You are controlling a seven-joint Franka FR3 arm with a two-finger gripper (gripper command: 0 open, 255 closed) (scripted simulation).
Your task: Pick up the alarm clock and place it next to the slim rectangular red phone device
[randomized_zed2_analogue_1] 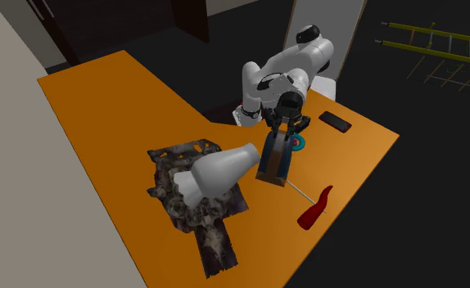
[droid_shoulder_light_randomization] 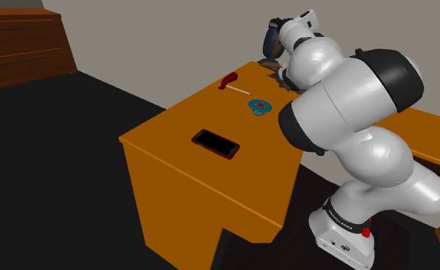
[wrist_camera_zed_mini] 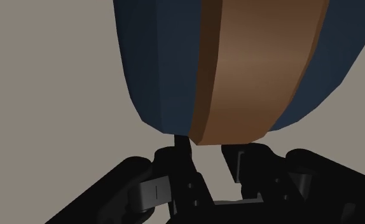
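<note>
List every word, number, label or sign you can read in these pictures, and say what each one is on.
No text here is legible.
Pale lettering on the arm's dark base band: too small to read.
Alarm clock: no digits or lettering show.
Red phone: dark screen, no text shows.

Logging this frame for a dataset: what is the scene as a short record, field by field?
pincer: shut on clock
clock: blue and brown, held off the table
phone: red-edged, flat on table, far from clock
table: orange
other items: white vase lying on dark cloth; red-handled tool; teal disc
task state: clock not yet beside phone
</note>
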